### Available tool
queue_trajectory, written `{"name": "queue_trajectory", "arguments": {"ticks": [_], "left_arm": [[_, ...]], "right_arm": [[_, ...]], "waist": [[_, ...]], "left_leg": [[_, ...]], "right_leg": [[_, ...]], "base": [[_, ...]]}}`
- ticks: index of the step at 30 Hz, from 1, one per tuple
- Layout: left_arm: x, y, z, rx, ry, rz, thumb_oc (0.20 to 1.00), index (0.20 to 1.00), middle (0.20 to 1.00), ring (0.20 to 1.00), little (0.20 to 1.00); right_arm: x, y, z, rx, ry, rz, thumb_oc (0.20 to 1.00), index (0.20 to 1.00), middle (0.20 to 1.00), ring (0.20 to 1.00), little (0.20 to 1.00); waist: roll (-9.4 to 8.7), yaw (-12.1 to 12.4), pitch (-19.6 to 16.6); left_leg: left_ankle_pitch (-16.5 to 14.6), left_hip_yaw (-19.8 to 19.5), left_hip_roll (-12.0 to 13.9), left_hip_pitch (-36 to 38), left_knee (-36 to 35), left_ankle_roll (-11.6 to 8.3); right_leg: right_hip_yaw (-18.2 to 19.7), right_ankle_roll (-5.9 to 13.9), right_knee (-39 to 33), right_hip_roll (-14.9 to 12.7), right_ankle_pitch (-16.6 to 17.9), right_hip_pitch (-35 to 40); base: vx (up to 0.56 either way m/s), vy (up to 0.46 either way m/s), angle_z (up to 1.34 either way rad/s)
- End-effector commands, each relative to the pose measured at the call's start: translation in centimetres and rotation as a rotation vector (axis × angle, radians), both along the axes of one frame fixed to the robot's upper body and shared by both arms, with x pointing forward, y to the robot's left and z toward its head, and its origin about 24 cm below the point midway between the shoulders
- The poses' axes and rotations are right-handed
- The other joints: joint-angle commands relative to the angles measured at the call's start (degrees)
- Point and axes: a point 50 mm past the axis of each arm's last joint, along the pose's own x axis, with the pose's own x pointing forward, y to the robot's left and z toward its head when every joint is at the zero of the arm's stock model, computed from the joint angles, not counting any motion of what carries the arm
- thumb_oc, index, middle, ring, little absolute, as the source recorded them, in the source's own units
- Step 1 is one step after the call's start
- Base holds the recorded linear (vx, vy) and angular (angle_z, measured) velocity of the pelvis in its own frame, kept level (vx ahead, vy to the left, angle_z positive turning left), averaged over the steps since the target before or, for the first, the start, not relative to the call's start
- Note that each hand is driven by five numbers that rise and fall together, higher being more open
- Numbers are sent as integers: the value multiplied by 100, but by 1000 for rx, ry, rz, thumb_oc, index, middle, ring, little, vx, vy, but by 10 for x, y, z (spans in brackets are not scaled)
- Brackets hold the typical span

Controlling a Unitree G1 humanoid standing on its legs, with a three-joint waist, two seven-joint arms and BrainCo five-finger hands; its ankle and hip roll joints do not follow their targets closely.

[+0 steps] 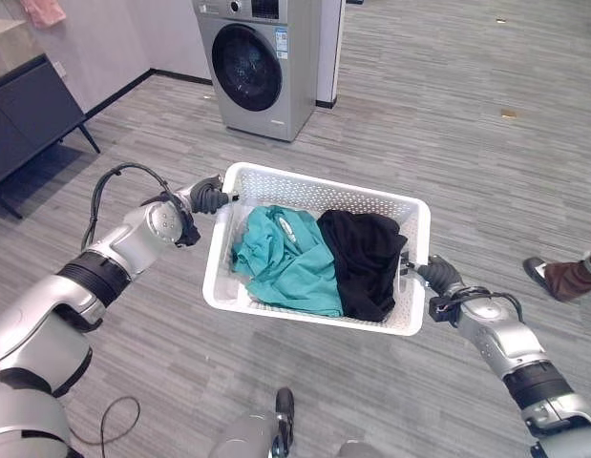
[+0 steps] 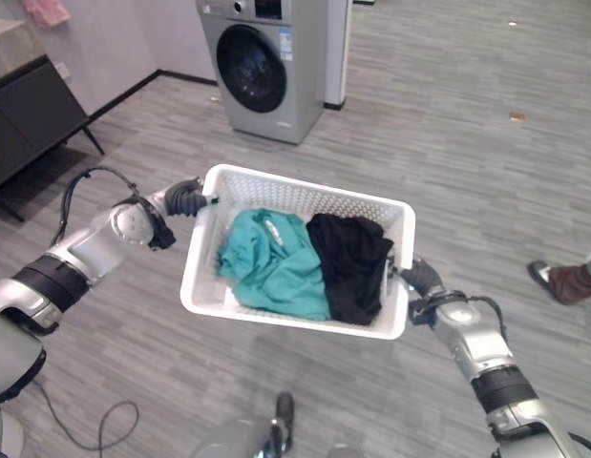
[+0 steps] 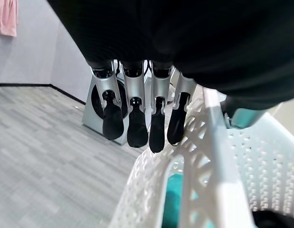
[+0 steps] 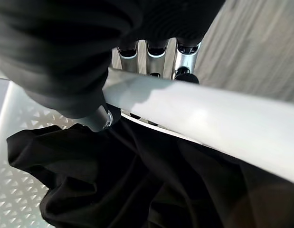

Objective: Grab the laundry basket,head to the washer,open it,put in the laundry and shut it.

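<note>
A white perforated laundry basket (image 1: pixel 314 186) hangs above the floor between my two hands. Inside lie a teal garment (image 1: pixel 285 262) on the left and a black garment (image 1: pixel 367 258) on the right. My left hand (image 1: pixel 211 197) grips the basket's left rim; in the left wrist view its fingers (image 3: pixel 137 123) run down the outside of the wall (image 3: pixel 213 156) with the thumb inside. My right hand (image 1: pixel 438 275) holds the right rim (image 4: pixel 199 118), fingers (image 4: pixel 156 52) curled under it, thumb over the black garment (image 4: pixel 137 180). The grey washer (image 1: pixel 262 62) stands ahead, its round door closed.
A dark cabinet (image 1: pixel 28 114) on slanted legs stands against the left wall, a pink cloth (image 1: pixel 42 11) hanging above it. A person's shoe and trouser leg (image 1: pixel 558 277) show at the right edge. Grey plank floor (image 1: pixel 438 114) lies open between me and the washer.
</note>
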Motion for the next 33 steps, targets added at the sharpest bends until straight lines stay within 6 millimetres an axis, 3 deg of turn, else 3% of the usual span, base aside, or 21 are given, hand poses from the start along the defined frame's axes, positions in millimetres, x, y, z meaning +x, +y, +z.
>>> {"name": "queue_trajectory", "arguments": {"ticks": [1,3,4,5,6,7,10,14,16,17,18,19,21,24,25,28,29,30,31,32,33], "left_arm": [[7,-1,57,-140,-203,6,200,200,200,200,200],[6,0,54,-145,-196,1,200,200,200,200,200],[4,2,51,-149,-189,1,200,200,200,200,200],[4,2,49,-159,-191,4,200,200,200,200,200],[4,2,49,-159,-191,4,200,200,200,200,200],[4,3,46,-176,-195,11,200,200,200,200,200],[5,2,45,-170,-207,14,200,200,200,200,200],[7,7,47,-142,-208,36,200,200,200,200,200],[7,11,47,-160,-208,48,200,200,200,200,200],[6,17,43,-176,-199,68,200,200,200,200,200],[6,17,43,-176,-199,69,200,200,200,200,200],[5,27,46,-186,-205,102,200,200,200,200,200],[2,37,50,-199,-219,130,200,200,200,200,200],[1,41,52,-212,-224,144,200,200,200,200,200],[3,36,57,-226,-231,139,200,200,200,200,200],[8,25,61,-227,-237,118,200,200,200,200,200],[10,18,62,-221,-237,107,200,200,200,200,200],[13,13,67,-221,-253,104,200,200,200,200,200],[14,13,67,-224,-254,110,200,200,200,200,200],[15,16,67,-225,-254,124,200,200,200,200,200],[16,17,67,-225,-253,128,200,200,200,200,200]], "right_arm": [[26,-1,69,18,-286,60,200,200,200,200,200],[24,-8,69,4,-281,45,200,200,200,200,200],[23,-11,70,5,-283,39,200,200,200,200,200],[22,-11,69,13,-280,37,200,200,200,200,200],[22,-11,69,13,-280,37,200,200,200,200,200],[18,-13,67,18,-276,38,200,200,200,200,200],[16,-15,69,13,-282,38,200,200,200,200,200],[20,-20,74,-14,-277,36,200,200,200,200,200],[23,-21,75,-20,-268,36,200,200,200,200,200],[25,-22,76,-27,-255,35,200,200,200,200,200],[26,-22,76,-27,-255,37,200,200,200,200,200],[32,-25,85,-39,-268,24,200,200,200,200,200],[36,-24,85,-56,-253,22,200,200,200,200,200],[38,-22,86,-65,-255,26,200,200,200,200,200],[39,-21,84,-85,-242,22,200,200,200,200,200],[36,-18,84,-98,-246,37,200,200,200,200,200],[35,-18,82,-102,-247,39,200,200,200,200,200],[33,-18,84,-100,-264,39,200,200,200,200,200],[33,-16,86,-97,-276,40,200,200,200,200,200],[35,-14,89,-87,-290,46,200,200,200,200,200],[38,-11,90,-86,-297,51,200,200,200,200,200]], "waist": [[182,-31,-337],[203,-157,-279],[194,-219,-270],[161,-244,-258],[161,-244,-258],[115,-318,-273],[121,-418,-237],[36,-425,-506],[62,-465,-556],[23,-475,-605],[32,-494,-606],[-20,-434,-528],[-107,-356,-443],[-146,-306,-360],[-164,-214,-281],[-230,-159,-231],[-239,-149,-181],[-245,-161,-179],[-254,-105,-146],[-213,-16,-100],[-193,28,-70]], "left_leg": [[-4,-13,616,179,-369,-596],[-150,-137,635,330,-302,-670],[-303,-182,694,393,-204,-786],[-417,-213,682,477,-171,-829],[-417,-213,682,477,-171,-829],[-605,-307,655,664,-151,-901],[-788,-354,671,870,-67,-959],[-964,-328,809,1218,19,-1094],[-861,-391,946,1226,231,-1189],[-484,-360,1231,1087,1045,-1323],[-504,-377,1245,1056,1093,-1332],[118,-400,1560,466,2727,-1371],[402,-366,1797,44,3909,-1323],[589,-336,1986,-210,4527,-1359],[554,-43,2404,-584,4589,-1487],[421,264,2446,-842,3461,-1575],[466,393,2467,-926,2788,-1622],[513,519,2357,-811,1478,-1636],[657,419,2197,-826,956,-1669],[868,33,1966,-911,111,-1655],[859,-211,1894,-985,-140,-1677]], "right_leg": [[112,355,-2245,-12,766,238],[7,311,-3117,214,491,93],[-33,313,-4438,390,483,149],[79,377,-5009,451,565,82],[79,377,-5009,451,565,82],[386,561,-6056,535,1041,-130],[493,712,-6642,531,1344,-345],[389,626,-6548,505,1476,-82],[316,548,-6437,577,1461,9],[258,355,-6304,722,1320,219],[244,348,-6303,731,1317,218],[131,56,-6360,907,1128,576],[108,-224,-6429,1107,943,849],[51,-358,-6448,1190,867,976],[-45,-440,-6583,1390,591,1413],[-219,-355,-6574,1323,453,1619],[-290,-340,-6516,1287,385,1639],[-374,-264,-6412,1204,284,1672],[-404,-246,-6354,1174,225,1736],[-427,-244,-6293,1192,180,1812],[-385,-246,-6251,1213,96,1849]], "base": [[336,-12,25],[365,-138,38],[406,-227,59],[281,-175,69],[359,-185,50],[347,-167,66],[346,-170,69],[344,-222,10],[296,-265,-7],[211,-238,7],[329,-483,36],[172,-391,44],[165,-390,-2],[159,-271,-32],[221,-279,-14],[246,-118,11],[250,49,16],[266,74,53],[303,124,52],[260,84,45],[323,113,-1]]}}
